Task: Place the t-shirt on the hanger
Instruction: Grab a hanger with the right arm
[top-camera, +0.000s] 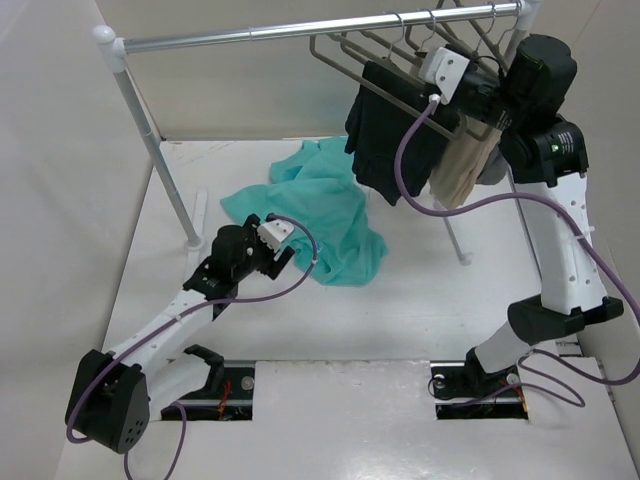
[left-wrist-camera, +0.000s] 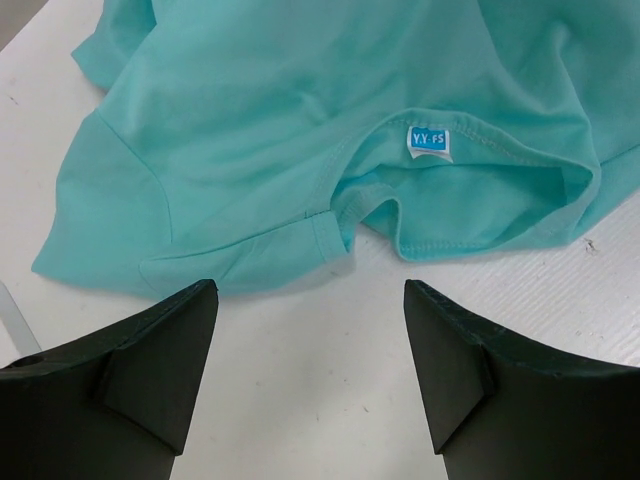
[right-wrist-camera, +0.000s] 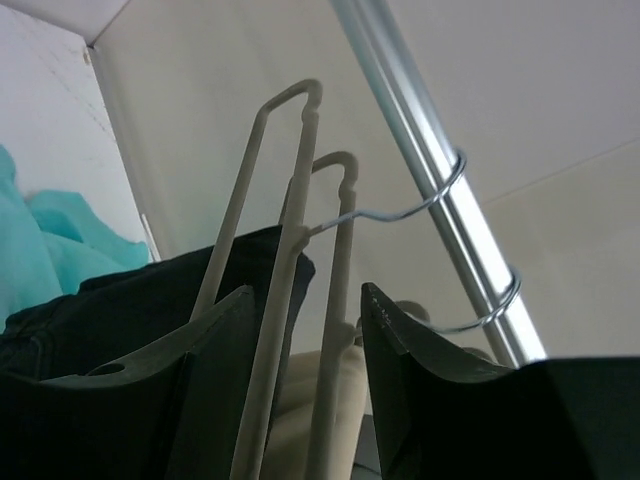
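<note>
The teal t-shirt (top-camera: 325, 205) lies crumpled on the white table, below the rack. In the left wrist view its neck opening faces me, with a small blue label (left-wrist-camera: 428, 141) inside the collar (left-wrist-camera: 470, 235). My left gripper (left-wrist-camera: 310, 300) is open and empty. It is low over the bare table, just short of the collar edge; it also shows in the top view (top-camera: 281, 256). My right gripper (right-wrist-camera: 305, 290) is raised to the rack with its jaws open. Two pale hanger bars (right-wrist-camera: 285, 200) pass between them. I see no firm clamp on either bar.
A metal rail (top-camera: 300, 30) spans the back on a slanted pole (top-camera: 160, 150). It carries several pale hangers (top-camera: 350, 55). A black garment (top-camera: 385, 140) and a beige garment (top-camera: 462, 165) hang at the right. Wire hooks (right-wrist-camera: 440, 190) loop over the rail (right-wrist-camera: 400, 90).
</note>
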